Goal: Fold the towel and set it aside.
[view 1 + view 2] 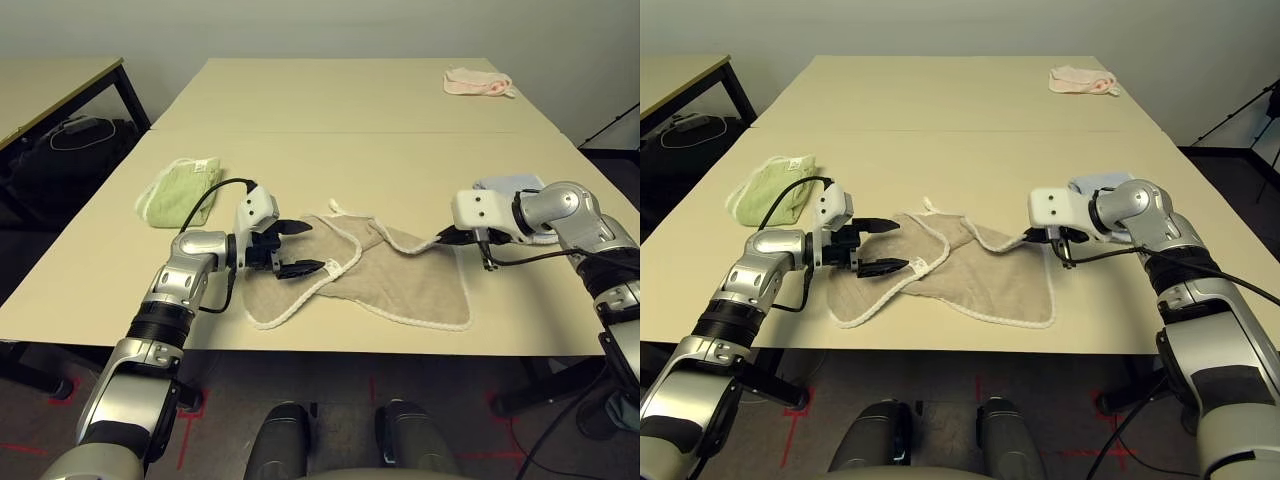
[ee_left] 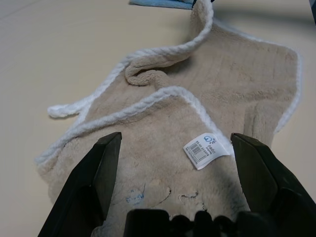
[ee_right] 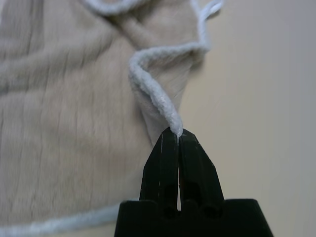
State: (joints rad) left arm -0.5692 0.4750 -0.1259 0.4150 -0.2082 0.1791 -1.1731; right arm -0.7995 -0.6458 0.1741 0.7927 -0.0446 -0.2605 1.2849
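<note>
The beige towel (image 1: 390, 280) with white edging lies rumpled on the near table, its left part folded over itself. My left gripper (image 1: 314, 246) is open just above the towel's left side, one finger (image 2: 101, 168) on each side of the white tag (image 2: 206, 149). My right gripper (image 3: 177, 134) is shut on the white edging of the towel's far right corner and holds it slightly off the table (image 1: 1032, 238). A small white loop (image 1: 335, 208) sticks out at the towel's far edge.
A light green folded towel (image 1: 180, 188) lies to the left of my left arm. A light blue folded towel (image 1: 505, 184) sits behind my right wrist. A pink cloth (image 1: 477, 82) rests far back right. The table's front edge (image 1: 300, 345) is close.
</note>
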